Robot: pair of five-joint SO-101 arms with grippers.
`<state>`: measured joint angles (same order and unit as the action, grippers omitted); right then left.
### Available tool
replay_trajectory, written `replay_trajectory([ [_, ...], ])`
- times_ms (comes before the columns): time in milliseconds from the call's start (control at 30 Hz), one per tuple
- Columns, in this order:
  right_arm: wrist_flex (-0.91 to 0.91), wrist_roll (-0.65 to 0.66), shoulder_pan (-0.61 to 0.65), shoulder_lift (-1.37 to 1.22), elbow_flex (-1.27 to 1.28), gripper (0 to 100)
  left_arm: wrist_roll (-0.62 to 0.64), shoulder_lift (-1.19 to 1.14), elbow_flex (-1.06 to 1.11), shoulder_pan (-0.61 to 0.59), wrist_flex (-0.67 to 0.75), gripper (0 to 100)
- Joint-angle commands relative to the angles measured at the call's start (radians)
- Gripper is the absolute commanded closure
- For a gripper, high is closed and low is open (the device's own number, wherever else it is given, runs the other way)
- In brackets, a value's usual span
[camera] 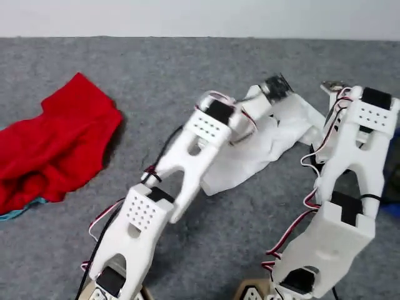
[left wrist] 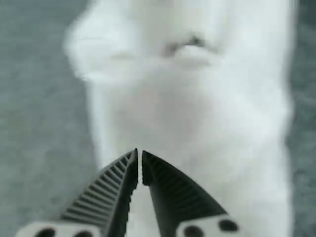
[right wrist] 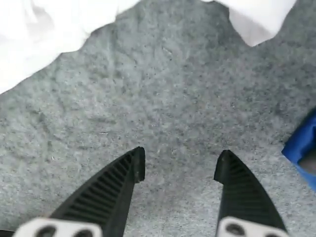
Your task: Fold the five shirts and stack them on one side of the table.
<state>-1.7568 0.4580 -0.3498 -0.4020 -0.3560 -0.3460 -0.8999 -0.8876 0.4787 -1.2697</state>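
Far left of the table (camera: 156,69): a red shirt (camera: 62,144) lies crumpled and unfolded on the grey felt. A strip of teal cloth (camera: 19,211) shows from under its near edge.

Left arm (camera: 187,156): based at the near edge, stretched out diagonally away and to the right. It crosses over the near left part of the white shirt (camera: 250,156). The left gripper (left wrist: 139,155) sits at the shirt's far side, low over the cloth. The two fingers are drawn together with a hairline slit between the tips. White fabric lies directly beyond and beneath them. Whether any cloth is pinched in the slit cannot be told.

White shirt: centre right of the table, rumpled, not folded, well apart from the red shirt. The left arm covers part of it in the high view.

Right arm (camera: 344,187): based at the near edge, reared up tall at the right side, just beside the shirt's right edge. The right gripper (right wrist: 180,165) points down at bare felt with the fingers partly open and nothing between them. The white shirt's (right wrist: 44,29) edges lie beyond the tips, not touching.

Far right: a piece of blue cloth (right wrist: 301,148) at the table edge, near the right gripper, partly hidden behind the right arm.
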Motion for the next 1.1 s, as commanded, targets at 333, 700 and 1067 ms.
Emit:
replay_trajectory([
  [333,-0.039,-0.012,0.008,0.053,-0.005,75.7,0.138,0.015,-0.058,0.003,-0.192,90],
  [700,-0.042,-0.011,0.002,0.053,-0.003,75.7,0.242,0.003,-0.016,0.103,-0.112,71],
  [1067,-0.042,-0.011,0.002,0.054,-0.003,75.7,0.084,0.009,0.157,0.074,0.141,98],
])
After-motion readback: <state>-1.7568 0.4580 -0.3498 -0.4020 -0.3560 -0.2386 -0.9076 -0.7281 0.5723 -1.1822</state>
